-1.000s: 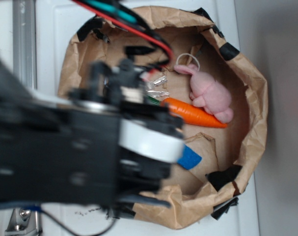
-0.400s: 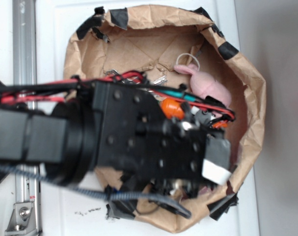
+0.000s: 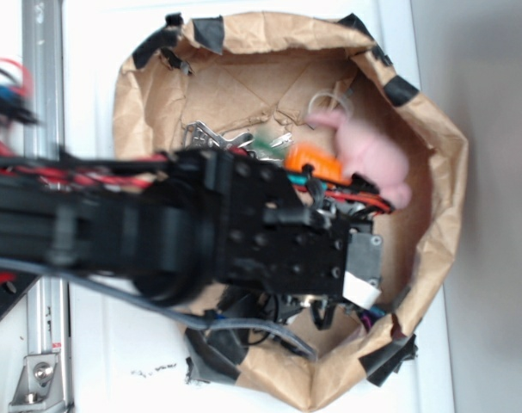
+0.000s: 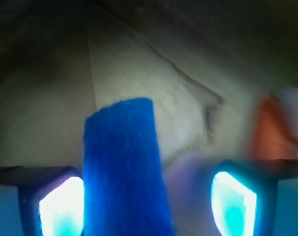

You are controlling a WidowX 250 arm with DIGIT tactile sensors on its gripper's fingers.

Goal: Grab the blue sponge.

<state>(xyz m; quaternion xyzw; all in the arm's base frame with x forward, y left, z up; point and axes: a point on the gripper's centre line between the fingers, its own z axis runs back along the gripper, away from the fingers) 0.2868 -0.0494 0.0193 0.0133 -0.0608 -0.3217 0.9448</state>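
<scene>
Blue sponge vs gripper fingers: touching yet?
Cannot tell. In the wrist view the blue sponge lies between the open fingers, its edge overlapping the left one, but blur hides any contact. The exterior view hides it.

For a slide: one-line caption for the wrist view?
Open gripper straddling the blue sponge on brown paper, carrot blurred at right.

Exterior view straight down over paper bag [image 3: 432, 172], wrist view close inside, both sharing bag floor
</scene>
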